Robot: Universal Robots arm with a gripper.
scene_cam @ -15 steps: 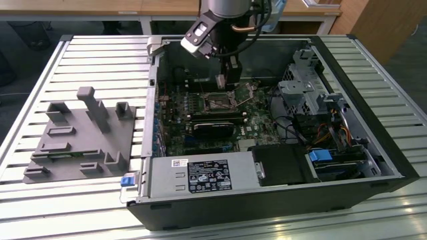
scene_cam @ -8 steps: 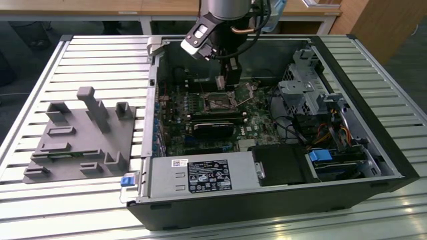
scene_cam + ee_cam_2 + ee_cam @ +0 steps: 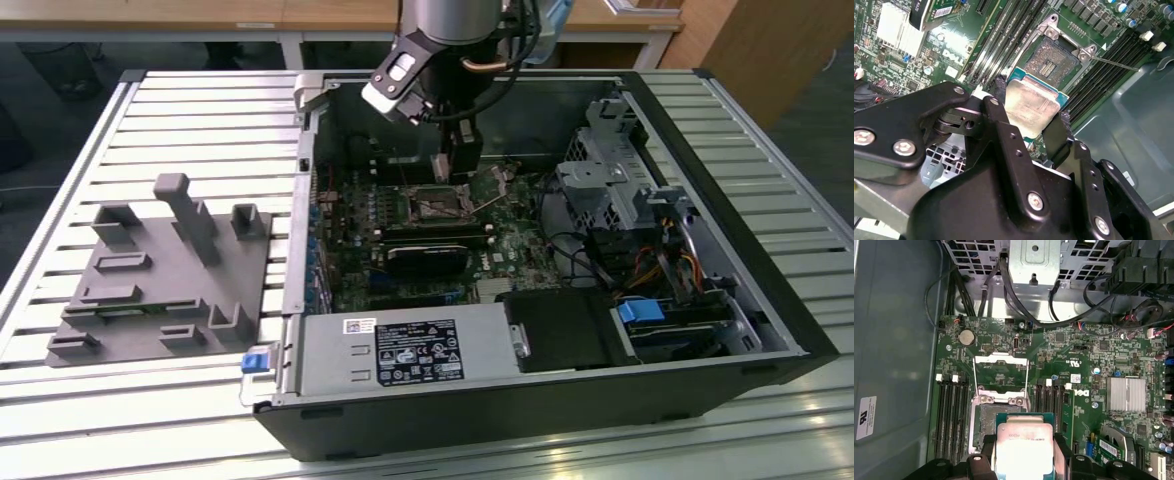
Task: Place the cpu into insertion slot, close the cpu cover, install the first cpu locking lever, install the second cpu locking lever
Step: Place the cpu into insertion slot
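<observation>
Fingers (image 3: 1063, 127) clamp the cpu (image 3: 1029, 102) by two opposite edges, just above the open insertion slot (image 3: 1051, 57) near the exterior view's upper middle; the cpu cover (image 3: 1001, 371) stands flipped up.

Exterior view looks down on case (image 3: 534, 400); wrist views share insertion slot (image 3: 1051, 60) (image 3: 985, 422)

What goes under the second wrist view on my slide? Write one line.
End effector shut on the cpu, held close to the open insertion slot on the motherboard.

Bright even light, glare on cpu (image 3: 1030, 106)
</observation>
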